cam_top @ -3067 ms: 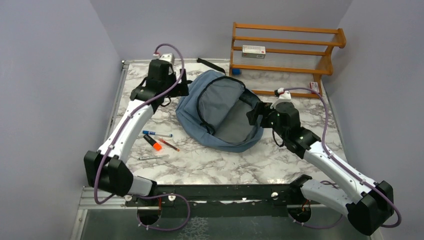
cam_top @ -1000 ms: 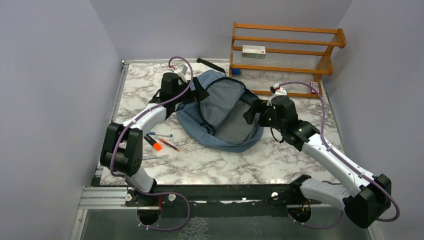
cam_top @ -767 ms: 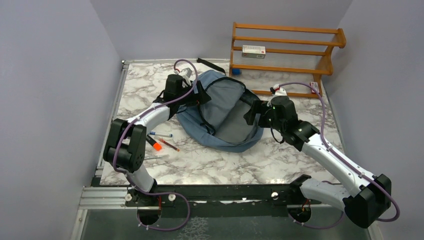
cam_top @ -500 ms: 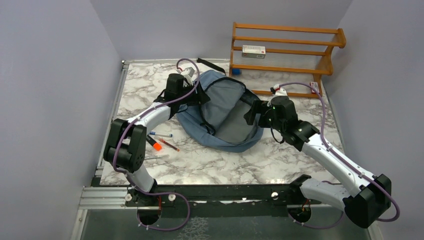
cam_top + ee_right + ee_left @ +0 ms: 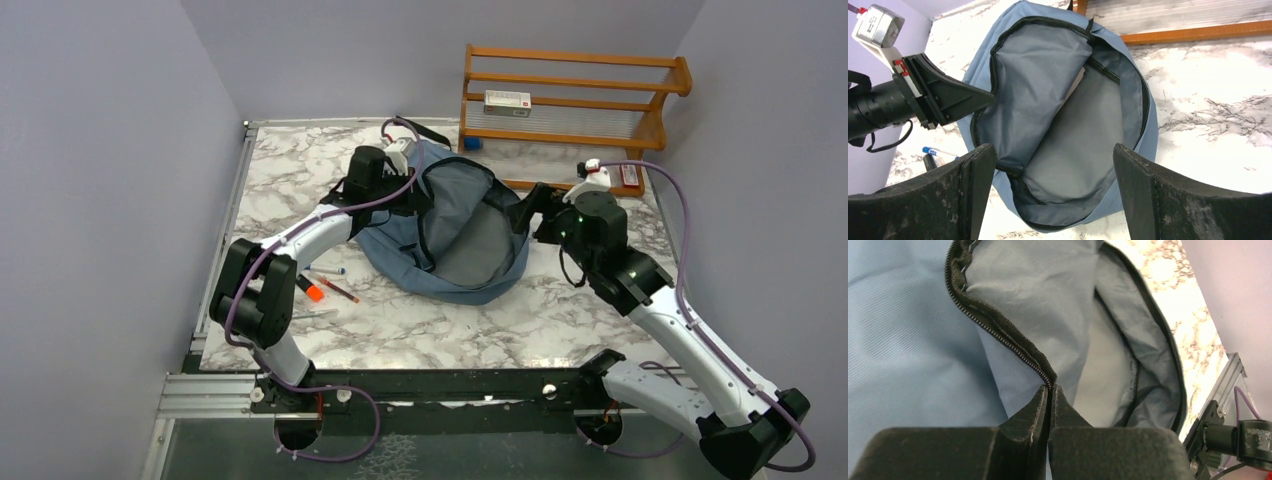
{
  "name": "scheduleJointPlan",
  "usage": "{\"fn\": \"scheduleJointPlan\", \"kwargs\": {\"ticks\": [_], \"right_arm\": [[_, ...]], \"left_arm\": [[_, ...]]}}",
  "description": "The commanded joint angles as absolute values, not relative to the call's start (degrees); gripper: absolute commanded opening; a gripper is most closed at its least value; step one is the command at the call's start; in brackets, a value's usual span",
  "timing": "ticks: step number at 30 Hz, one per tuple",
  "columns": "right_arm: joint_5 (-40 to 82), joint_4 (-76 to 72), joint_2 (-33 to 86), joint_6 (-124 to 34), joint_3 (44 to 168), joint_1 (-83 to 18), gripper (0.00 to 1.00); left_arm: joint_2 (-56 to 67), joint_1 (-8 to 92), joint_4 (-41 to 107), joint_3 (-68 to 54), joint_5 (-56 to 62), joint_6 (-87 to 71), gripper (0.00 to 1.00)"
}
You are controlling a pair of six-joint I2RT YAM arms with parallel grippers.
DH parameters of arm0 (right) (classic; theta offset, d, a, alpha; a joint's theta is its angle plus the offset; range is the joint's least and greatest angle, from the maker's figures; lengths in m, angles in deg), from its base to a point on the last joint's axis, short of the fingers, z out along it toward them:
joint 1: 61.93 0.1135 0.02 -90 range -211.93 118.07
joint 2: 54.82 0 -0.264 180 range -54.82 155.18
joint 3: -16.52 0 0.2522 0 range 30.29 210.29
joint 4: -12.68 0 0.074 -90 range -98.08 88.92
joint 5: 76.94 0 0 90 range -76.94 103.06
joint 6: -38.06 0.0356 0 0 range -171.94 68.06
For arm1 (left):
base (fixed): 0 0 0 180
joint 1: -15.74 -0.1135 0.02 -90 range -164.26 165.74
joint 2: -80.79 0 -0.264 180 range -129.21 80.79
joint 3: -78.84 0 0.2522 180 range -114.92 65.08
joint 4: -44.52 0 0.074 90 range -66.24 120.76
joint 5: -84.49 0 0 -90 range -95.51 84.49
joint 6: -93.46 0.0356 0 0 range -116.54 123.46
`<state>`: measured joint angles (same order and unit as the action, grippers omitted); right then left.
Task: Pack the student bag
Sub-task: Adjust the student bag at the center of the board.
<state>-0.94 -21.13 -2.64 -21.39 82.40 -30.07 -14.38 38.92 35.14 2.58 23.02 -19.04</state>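
The student bag, dusty blue with a grey lining, lies unzipped in the middle of the marble table. My left gripper is shut on the bag's left zipper edge; in the left wrist view the two fingertips pinch the dark zipper tape. My right gripper hangs open just above the right side of the bag's mouth, nothing between its fingers. The right wrist view looks down into the bag's grey interior, where I see nothing inside.
Several pens and markers lie on the table left of the bag. A wooden rack stands at the back right with a small box on it. A black strap lies behind the bag; a small red-and-white box by the rack's foot.
My left gripper moved right onto the bag's left zipper edge and shut on it. My right arm rose, still open.
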Motion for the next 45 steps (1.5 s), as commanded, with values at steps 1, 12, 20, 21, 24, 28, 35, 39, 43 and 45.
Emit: {"fn": "scheduleJointPlan", "kwargs": {"ticks": [1, 12, 20, 21, 24, 28, 35, 39, 43, 45], "right_arm": [[-4.7, -22.0, -4.3, -21.5, 84.0, -30.1, 0.9], [-8.9, -22.1, -6.7, -20.7, 83.9, -30.1, 0.9], [-10.5, -22.8, -7.4, -20.6, 83.7, -30.1, 0.89], [-10.5, -22.9, -7.4, -20.6, 83.7, -30.0, 0.9], [-10.6, -23.3, -7.4, -20.3, 83.5, -30.1, 0.9], [-10.3, -22.9, -7.1, -20.1, 83.1, -30.0, 0.89], [-1.4, -19.6, -1.8, -24.2, 83.9, -30.1, 0.89], [3.5, -19.4, 4.1, -26.0, 85.6, -30.0, 0.89], [6.3, -21.1, 11.3, -27.7, 88.8, -30.1, 0.89], [6.6, -22.4, 14.7, -28.4, 90.4, -30.1, 0.89]], "left_arm": [[-10.5, 42.2, 33.0, -2.1, 25.5, -14.4, 0.0], [-8.6, 50.9, 29.9, -2.0, 29.6, -10.3, 0.0], [-11.1, 57.0, 32.1, -0.3, 31.4, -11.1, 0.19], [-11.1, 57.0, 33.3, 0.3, 31.7, -11.7, 0.27], [-10.5, 57.0, 34.7, 1.1, 32.0, -12.1, 0.44], [-9.1, 56.5, 34.6, 1.0, 31.8, -11.0, 0.52], [-6.2, 49.9, 37.7, 4.9, 30.6, -15.5, 0.53], [-4.7, 45.8, 36.1, 7.0, 22.5, -18.9, 0.57], [-3.8, 43.8, 31.1, 7.5, 12.3, -20.3, 0.63], [-3.4, 43.3, 28.3, 7.9, 7.6, -20.6, 0.67]]}}
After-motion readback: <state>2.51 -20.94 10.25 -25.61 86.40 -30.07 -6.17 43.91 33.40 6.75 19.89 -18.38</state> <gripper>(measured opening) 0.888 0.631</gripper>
